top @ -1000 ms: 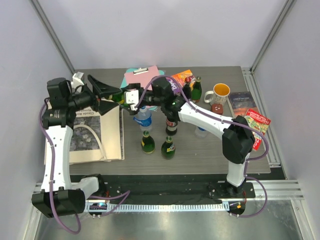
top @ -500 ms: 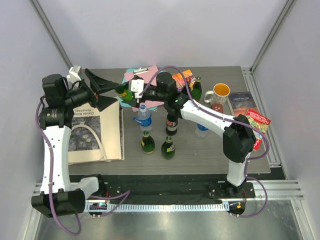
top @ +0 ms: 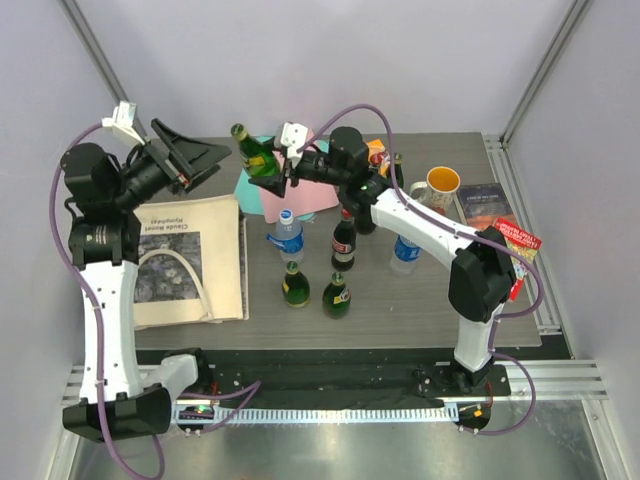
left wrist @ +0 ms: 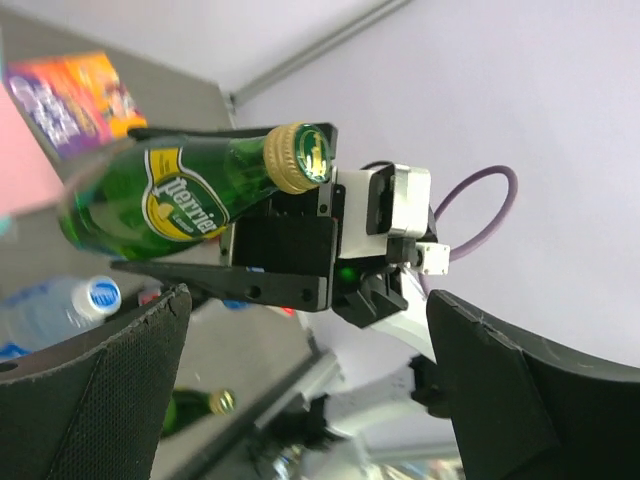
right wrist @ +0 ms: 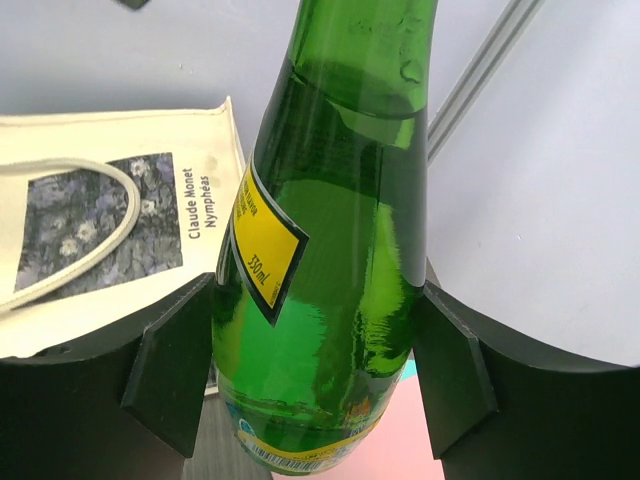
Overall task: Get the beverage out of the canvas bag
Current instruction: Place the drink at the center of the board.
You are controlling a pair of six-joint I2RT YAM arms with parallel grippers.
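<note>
The beverage, a green glass Perrier bottle (top: 250,150), hangs tilted in the air above the back of the table, its gold cap up and to the left. My right gripper (top: 266,170) is shut on its lower body; both black fingers press the glass (right wrist: 330,260) from the sides. In the left wrist view the bottle (left wrist: 185,190) lies across the top, apart from my fingers. My left gripper (top: 208,162) is open wide and holds nothing, just left of the bottle. The cream canvas bag (top: 185,262) lies flat at the table's left, printed side up (right wrist: 95,215).
Below the held bottle stand a water bottle (top: 287,232), a cola bottle (top: 343,246) and two green bottles (top: 294,286) (top: 336,298). A pink clipboard (top: 300,195) lies behind them. A mug (top: 440,186), another water bottle (top: 404,252) and books (top: 486,206) fill the right side.
My left gripper opened fully and drew back up and to the left. The right gripper lifted the green bottle higher and toward the back, tilting it.
</note>
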